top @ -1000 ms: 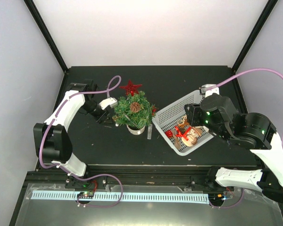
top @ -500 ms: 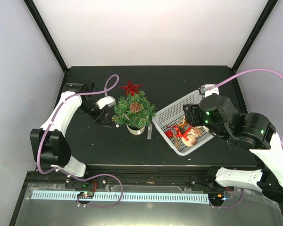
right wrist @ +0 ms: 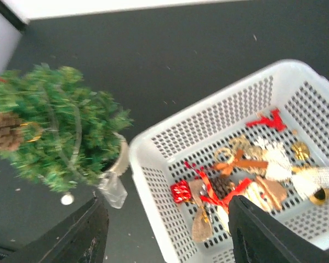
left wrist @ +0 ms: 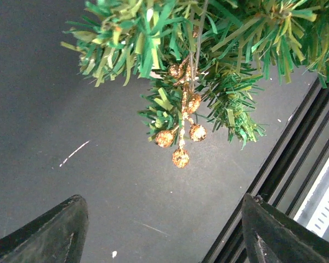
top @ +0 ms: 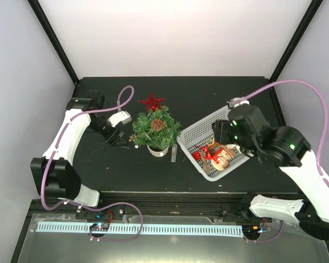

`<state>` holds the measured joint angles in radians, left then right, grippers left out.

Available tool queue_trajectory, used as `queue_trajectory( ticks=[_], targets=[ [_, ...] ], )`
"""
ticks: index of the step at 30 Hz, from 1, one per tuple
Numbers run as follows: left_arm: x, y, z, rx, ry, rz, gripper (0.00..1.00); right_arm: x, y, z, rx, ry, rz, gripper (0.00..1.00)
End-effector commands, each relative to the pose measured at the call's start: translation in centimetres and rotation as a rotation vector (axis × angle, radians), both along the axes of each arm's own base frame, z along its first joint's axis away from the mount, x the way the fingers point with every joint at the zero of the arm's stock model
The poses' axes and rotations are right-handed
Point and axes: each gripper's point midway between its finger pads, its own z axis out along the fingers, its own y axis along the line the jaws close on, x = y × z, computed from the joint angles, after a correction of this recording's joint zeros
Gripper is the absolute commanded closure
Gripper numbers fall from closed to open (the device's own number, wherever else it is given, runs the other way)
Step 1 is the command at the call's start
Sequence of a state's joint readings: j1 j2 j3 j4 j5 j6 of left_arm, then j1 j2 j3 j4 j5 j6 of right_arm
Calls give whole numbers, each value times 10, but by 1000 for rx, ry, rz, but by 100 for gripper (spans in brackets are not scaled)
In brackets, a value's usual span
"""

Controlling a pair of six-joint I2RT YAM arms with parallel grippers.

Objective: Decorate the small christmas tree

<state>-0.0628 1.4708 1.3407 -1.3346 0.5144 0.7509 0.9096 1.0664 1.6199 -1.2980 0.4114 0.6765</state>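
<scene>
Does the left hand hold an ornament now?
No, the left hand is open and empty; the gold berry sprig hangs on the small christmas tree.

Top view: matte black table top [top: 208, 93] fills mid-frame. White back panel [top: 175, 33] spans the upper part. Pale lavender left wall [top: 16, 82], and the right wall [top: 323, 55] is the same colour. Black left post [top: 52, 38] and right post [top: 296, 38] run diagonally from the upper corners down to the table's far corners. Black rail [top: 170, 200] runs along the table's near edge, with a white slotted strip [top: 153, 229] below it on a grey surface [top: 181, 249]. Light is even and soft. Left wrist view: pale scuff [left wrist: 74, 153] on the table top, lower left.
</scene>
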Motion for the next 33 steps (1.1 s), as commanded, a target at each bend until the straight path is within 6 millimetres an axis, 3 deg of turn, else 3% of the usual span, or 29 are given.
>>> queue_trajectory(
  ticks=[1, 3, 4, 9, 13, 17, 22, 26, 33],
  targets=[
    [-2, 8, 15, -6, -44, 18, 18, 19, 15, -62, -58, 239, 70, 40],
    [0, 13, 17, -11, -56, 35, 3, 29, 19, -89, -58, 340, 92, 42],
    [2, 16, 18, -11, -62, 50, 1, 34, 21, -100, -57, 376, 102, 43],
    [20, 34, 21, -41, -91, 174, 1, 62, 40, -141, -38, 492, 147, 44],
    [33, 45, 27, -60, -140, 249, 1, 70, 56, -182, -17, 611, 182, 46],
    [40, 43, 27, -85, -155, 269, 1, 77, 65, -215, -27, 666, 213, 47],
    [42, 39, 17, -115, -96, 270, 1, 92, 64, -252, -15, 698, 178, 47],
    [44, 38, 13, -125, -83, 268, 1, 103, 51, -280, -9, 727, 120, 48],
    [52, 36, 10, -145, -37, 273, 1, 117, 36, -307, -108, 727, 74, 48]
  ],
)
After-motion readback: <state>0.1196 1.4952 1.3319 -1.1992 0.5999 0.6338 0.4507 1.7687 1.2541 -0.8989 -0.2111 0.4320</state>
